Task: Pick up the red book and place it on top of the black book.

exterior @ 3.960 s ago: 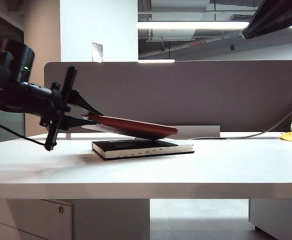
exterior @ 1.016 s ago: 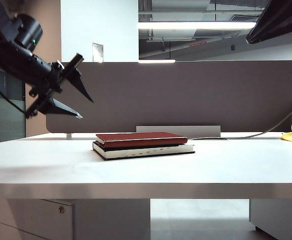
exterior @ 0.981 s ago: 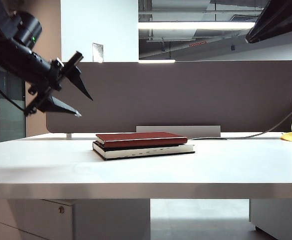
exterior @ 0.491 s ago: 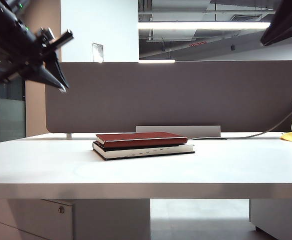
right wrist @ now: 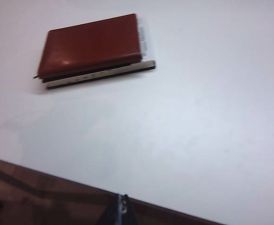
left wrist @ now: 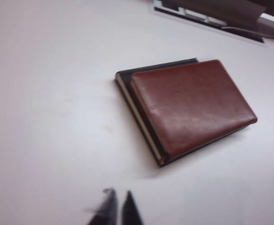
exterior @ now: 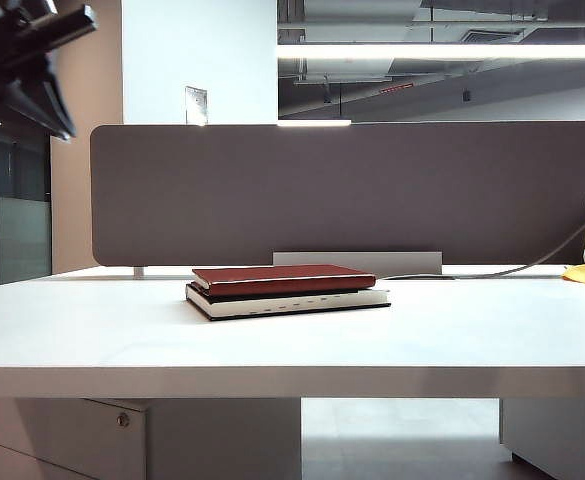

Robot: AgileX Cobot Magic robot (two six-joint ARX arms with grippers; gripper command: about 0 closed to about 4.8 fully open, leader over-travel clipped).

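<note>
- Exterior view: the red book point(exterior: 284, 278) lies flat on top of the black book point(exterior: 288, 299), the pair near the middle of the white table point(exterior: 292, 345) in front of a grey partition point(exterior: 342, 190). The left gripper point(exterior: 42, 85) hangs high at the upper left corner, well apart from the books.
- Left wrist view: the left gripper point(left wrist: 118, 208) has its two dark fingertips nearly together, holding nothing, above bare table near the stacked books.
- Right wrist view: the right gripper point(right wrist: 121, 211) shows its tips pressed together and empty, over the table edge, well apart from the stack.
</note>
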